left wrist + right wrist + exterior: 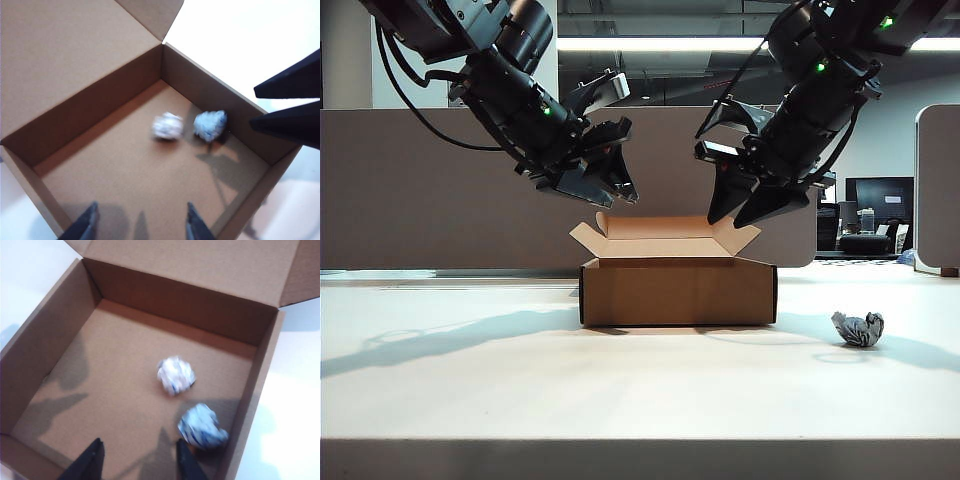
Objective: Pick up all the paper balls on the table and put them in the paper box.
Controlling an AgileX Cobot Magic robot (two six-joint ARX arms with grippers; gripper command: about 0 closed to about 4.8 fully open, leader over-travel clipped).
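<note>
The paper box [675,292] stands open in the middle of the table [620,395], flaps spread. Two paper balls lie inside it, close together: one [167,125] near the floor's middle, the other [210,125] against a side wall. The right wrist view shows the same pair [175,374] [202,426]. A third paper ball [858,328] rests on the table to the right of the box. My left gripper [605,190] [142,210] hangs open and empty above the box's left side. Above the right side, my right gripper [728,220] [139,445] is also open and empty.
A grey-brown partition panel [420,180] runs behind the table. A monitor and desk clutter [880,200] sit far back on the right. In the left wrist view, the right gripper's dark fingers [295,82] reach over the box's far wall [210,85].
</note>
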